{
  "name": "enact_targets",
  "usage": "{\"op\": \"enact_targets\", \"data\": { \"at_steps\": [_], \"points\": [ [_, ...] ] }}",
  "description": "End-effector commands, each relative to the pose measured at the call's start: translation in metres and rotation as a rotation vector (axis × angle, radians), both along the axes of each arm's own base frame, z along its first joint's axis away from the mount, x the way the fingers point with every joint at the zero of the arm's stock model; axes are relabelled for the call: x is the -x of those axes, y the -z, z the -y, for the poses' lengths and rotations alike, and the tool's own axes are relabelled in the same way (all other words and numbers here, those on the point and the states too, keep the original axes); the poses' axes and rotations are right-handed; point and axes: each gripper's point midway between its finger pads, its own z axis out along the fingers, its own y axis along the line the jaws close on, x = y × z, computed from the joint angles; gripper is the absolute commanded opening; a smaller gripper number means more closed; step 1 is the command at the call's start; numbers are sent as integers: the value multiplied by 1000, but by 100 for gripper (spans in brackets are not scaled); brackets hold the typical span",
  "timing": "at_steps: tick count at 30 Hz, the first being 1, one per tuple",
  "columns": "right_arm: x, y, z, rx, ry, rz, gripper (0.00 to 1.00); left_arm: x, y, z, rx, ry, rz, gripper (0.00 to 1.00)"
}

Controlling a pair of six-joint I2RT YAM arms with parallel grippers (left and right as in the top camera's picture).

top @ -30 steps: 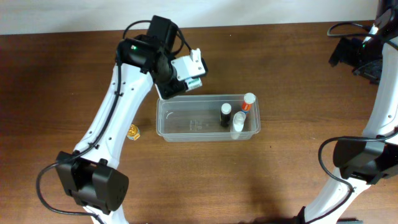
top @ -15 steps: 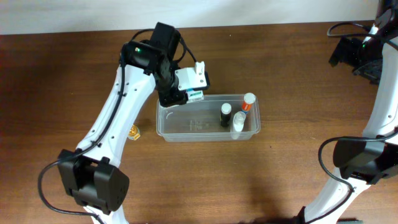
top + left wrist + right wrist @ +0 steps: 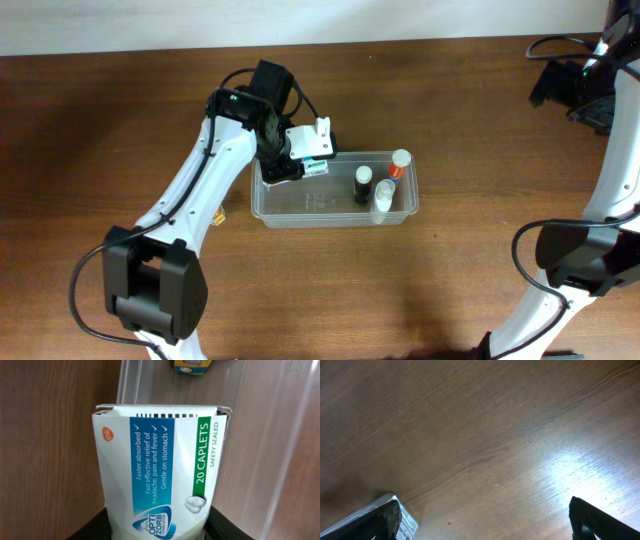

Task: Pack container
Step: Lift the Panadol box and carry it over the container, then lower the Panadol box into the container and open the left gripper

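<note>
- We see the left gripper (image 3: 306,152) clenched on a caplet box (image 3: 160,460), white with blue and green panels. It fills the centre of the left wrist view.
- The box hangs over the left end of the container (image 3: 330,224), at the centre of the overhead frame. We cannot tell whether it touches the floor.
- Step in hand, we judge: placing the box, not yet let go.
- The next move calls for lowering into the free left half, clear of the wall, then opening the jaws.
- At the right end of the container are a black bottle (image 3: 363,185), a white bottle (image 3: 383,203) and an orange tube (image 3: 399,163).
- A small yellow item (image 3: 216,212) lies on the table left of the container, probably to be packed later.
- At upper right, the right gripper (image 3: 567,90) is spread wide with nothing in it.
</note>
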Motion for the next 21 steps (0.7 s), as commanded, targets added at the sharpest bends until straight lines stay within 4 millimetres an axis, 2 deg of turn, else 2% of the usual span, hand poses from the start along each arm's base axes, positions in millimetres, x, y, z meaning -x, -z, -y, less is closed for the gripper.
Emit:
{"op": "enact_targets", "data": {
  "at_steps": [1, 8, 21],
  "points": [
    [5, -14, 1, 21, 5, 30, 98, 6, 7, 1, 13, 26, -9, 49],
    [5, -14, 1, 21, 5, 29, 98, 10, 28, -1, 0, 76, -4, 48],
    [5, -14, 1, 21, 5, 29, 98, 9, 48, -1, -11, 114, -9, 49]
  ]
}}
